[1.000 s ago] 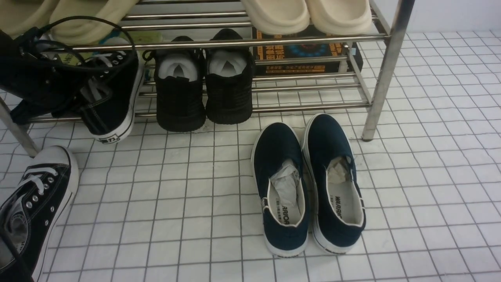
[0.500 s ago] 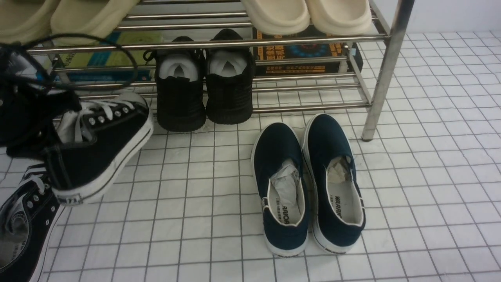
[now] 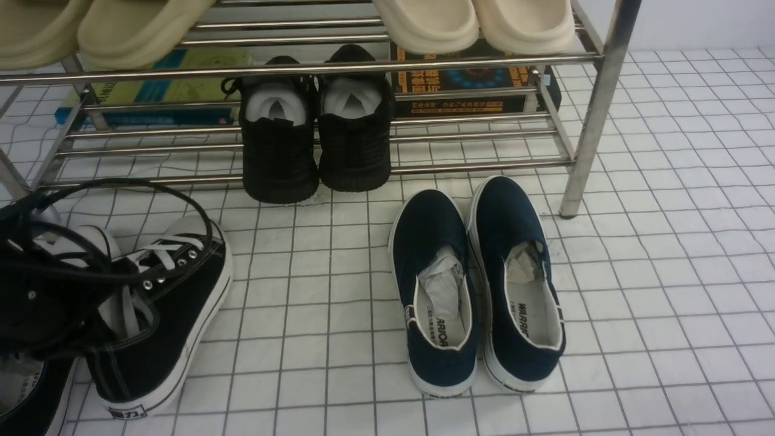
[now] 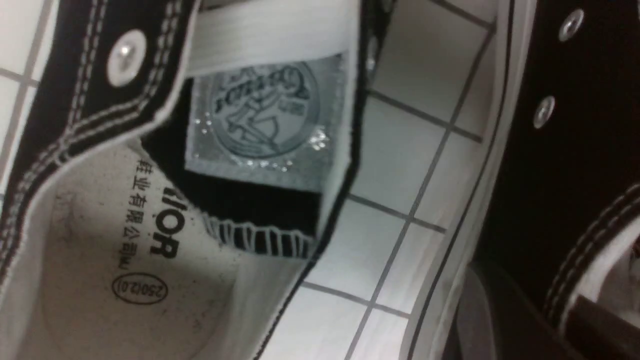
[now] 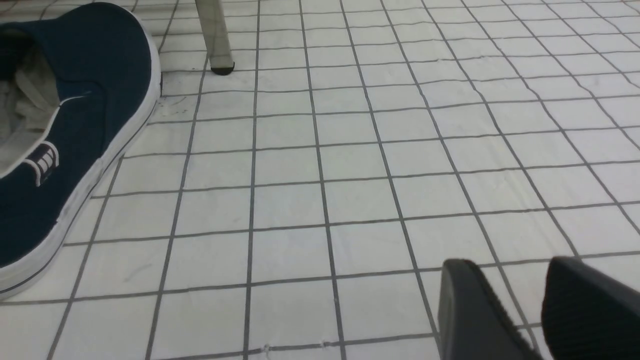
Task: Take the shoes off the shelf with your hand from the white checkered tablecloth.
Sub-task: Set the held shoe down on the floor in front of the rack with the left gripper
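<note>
One black canvas sneaker [image 3: 175, 321] with white laces sits low over the white checkered tablecloth [image 3: 303, 290] at front left, off the shelf [image 3: 596, 109]. My left gripper [image 3: 112, 315], a black mass with looping cables, is shut on its side wall. In the left wrist view one finger [image 4: 470, 310] presses the outside of the held sneaker [image 4: 550, 150], and the gripper [image 4: 530, 315] is shut there. The other sneaker [image 4: 125, 240] lies right beside it, mostly hidden under the arm in the front view [image 3: 24, 393]. My right gripper [image 5: 520, 300] hangs open over bare cloth.
All-black knit shoes [image 3: 315, 139] stand on the shelf's lower tier. Navy slip-ons [image 3: 478, 284] sit on the cloth in front, near the right shelf leg [image 5: 215, 35]. Beige slippers [image 3: 472, 21] rest on the upper tier, with boxes [image 3: 460, 91] behind.
My left gripper has carried the sneaker off the lower tier, down and towards the front, beside the first sneaker. The right gripper has not moved.
</note>
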